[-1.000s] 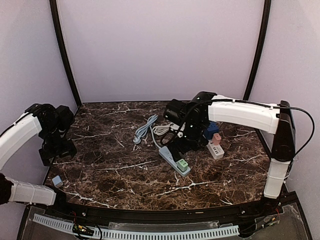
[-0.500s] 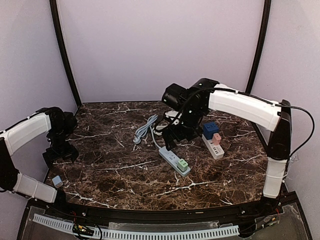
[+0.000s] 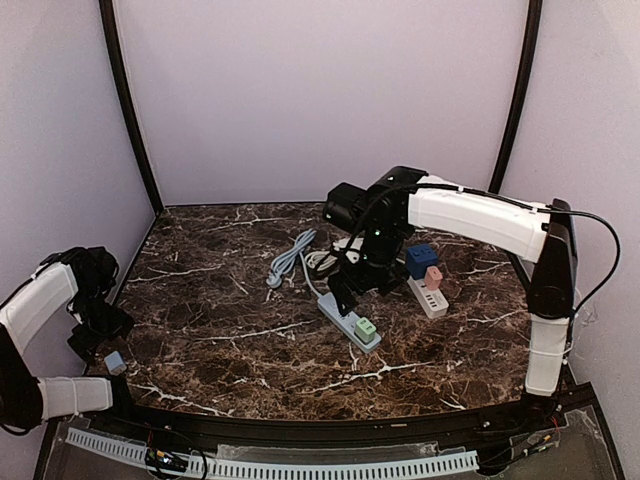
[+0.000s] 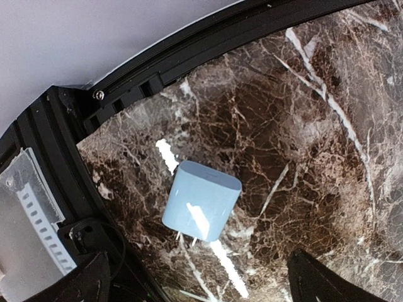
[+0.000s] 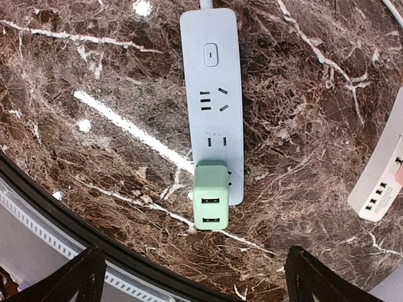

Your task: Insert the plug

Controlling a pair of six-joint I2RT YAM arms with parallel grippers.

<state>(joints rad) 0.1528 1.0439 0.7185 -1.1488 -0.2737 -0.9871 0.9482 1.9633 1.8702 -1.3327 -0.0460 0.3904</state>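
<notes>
1. The green plug (image 5: 211, 202) sits on the last socket of the grey power strip (image 5: 212, 94) and stands just short of its end. The switch and two other socket groups on the strip are uncovered.
2. The right gripper (image 5: 194, 267) hangs over this strip. Its jaws are spread wide and hold nothing, and its fingers are apart from the plug.
3. A white power strip (image 3: 430, 298) lies just to the right, with a blue adapter (image 3: 421, 259) and a pink adapter (image 3: 434, 276) on it. A coil of grey cable (image 3: 290, 255) lies behind, to the left.
4. The left gripper (image 4: 198, 280) is also spread and empty. It is above a light blue adapter (image 4: 201, 200) lying on the table (image 4: 302, 126), close to the black frame (image 4: 126, 75) at the left front corner.
5. Bare marble shows between the grey strip and the front edge, and across the middle toward the left arm.
6. The right wrist view best shows the socket holes and the plug's two ports. Only the top view shows the blue adapter and the cable. In the top view the light blue adapter is very small, but the left wrist view shows its rounded shape.
</notes>
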